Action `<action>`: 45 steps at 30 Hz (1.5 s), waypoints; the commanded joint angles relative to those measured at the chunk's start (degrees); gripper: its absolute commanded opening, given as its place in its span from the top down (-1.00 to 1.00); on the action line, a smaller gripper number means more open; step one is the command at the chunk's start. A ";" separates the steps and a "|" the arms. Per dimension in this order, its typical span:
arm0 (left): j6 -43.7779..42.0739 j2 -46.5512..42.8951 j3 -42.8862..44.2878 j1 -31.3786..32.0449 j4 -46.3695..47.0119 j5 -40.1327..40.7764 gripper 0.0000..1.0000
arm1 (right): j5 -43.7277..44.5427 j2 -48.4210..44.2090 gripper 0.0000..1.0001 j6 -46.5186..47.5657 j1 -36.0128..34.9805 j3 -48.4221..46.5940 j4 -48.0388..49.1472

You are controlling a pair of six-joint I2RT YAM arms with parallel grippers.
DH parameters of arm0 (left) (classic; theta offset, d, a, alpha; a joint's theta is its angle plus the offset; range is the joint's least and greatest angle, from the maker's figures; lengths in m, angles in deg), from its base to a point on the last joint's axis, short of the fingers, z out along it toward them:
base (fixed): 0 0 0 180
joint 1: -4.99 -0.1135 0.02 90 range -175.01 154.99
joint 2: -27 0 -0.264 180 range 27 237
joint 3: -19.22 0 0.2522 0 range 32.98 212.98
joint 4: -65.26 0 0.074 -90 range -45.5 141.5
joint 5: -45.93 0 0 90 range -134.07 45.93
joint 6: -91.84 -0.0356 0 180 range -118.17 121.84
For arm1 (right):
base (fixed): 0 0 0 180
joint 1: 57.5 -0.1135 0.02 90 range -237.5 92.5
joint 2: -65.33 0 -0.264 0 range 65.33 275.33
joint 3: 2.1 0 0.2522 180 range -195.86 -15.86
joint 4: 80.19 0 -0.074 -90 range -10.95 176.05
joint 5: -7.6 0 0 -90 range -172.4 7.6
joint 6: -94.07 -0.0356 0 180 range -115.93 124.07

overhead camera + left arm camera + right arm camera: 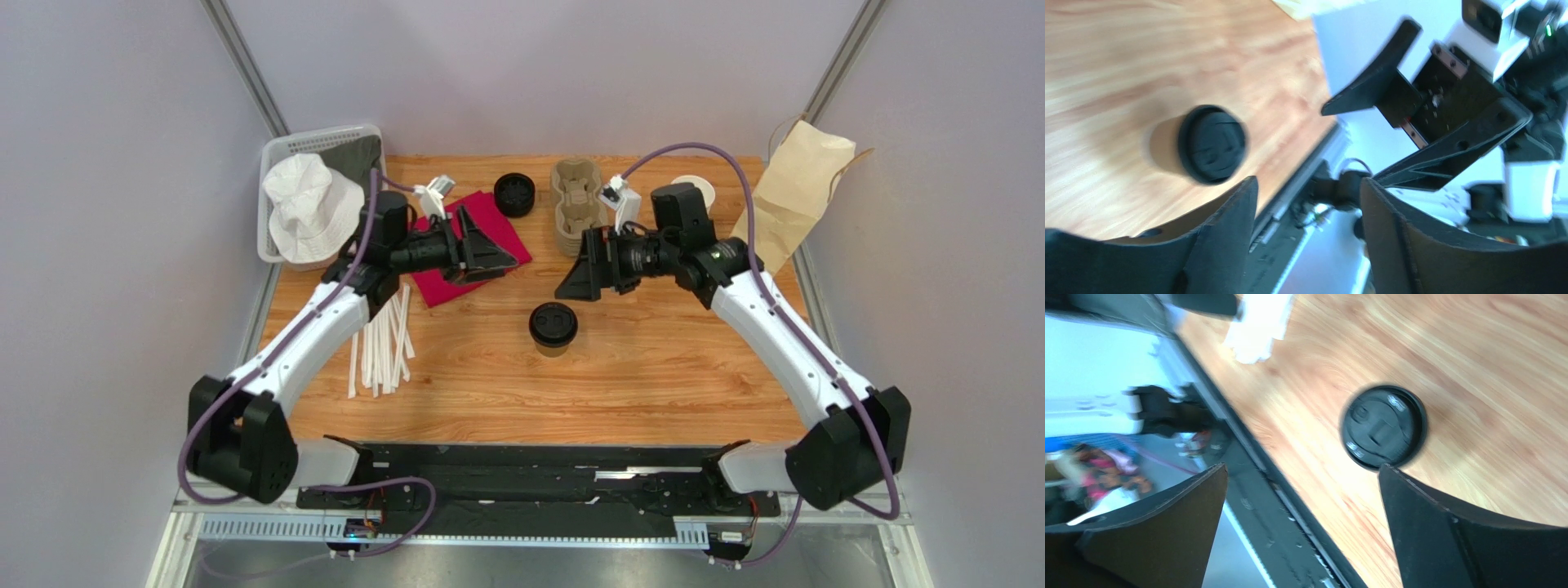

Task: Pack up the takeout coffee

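The takeout coffee, a brown paper cup with a black lid, stands upright in the middle of the table. It also shows in the left wrist view and in the right wrist view. My left gripper hovers open and empty over the red napkin, left of and beyond the cup; in its own view nothing is between the fingers. My right gripper is open and empty just beyond the cup, pointing left; its own view shows the jaws wide apart.
A pulp cup carrier and a loose black lid sit at the back. A brown paper bag leans at the back right beside white-lined cups. A white basket holds a white hat. White straws lie left.
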 commanded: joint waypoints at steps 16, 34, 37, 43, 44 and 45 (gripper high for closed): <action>-11.59 -10.44 -5.62 -13.92 -15.87 7.52 -0.42 | 26.67 7.00 -1.00 6.46 -15.41 8.58 1.45; -12.56 -6.57 -5.43 -18.49 -15.26 3.92 -0.40 | 31.41 22.39 -1.00 3.12 -14.44 -2.67 5.66; -12.56 -5.78 -5.52 -19.02 -14.65 3.74 -0.40 | 30.27 25.64 -1.00 3.29 -13.48 -6.00 6.37; -12.56 -4.03 -5.70 -19.99 -13.24 2.95 -0.39 | 23.16 30.65 -1.00 2.60 -12.95 -12.07 7.42; -12.73 -3.85 -5.61 -19.99 -13.24 2.86 -0.39 | 22.45 31.70 -1.00 2.07 -13.03 -12.78 7.60; -12.82 -3.58 -5.70 -19.99 -13.33 2.69 -0.39 | 22.01 32.23 -1.00 1.37 -13.03 -13.40 7.77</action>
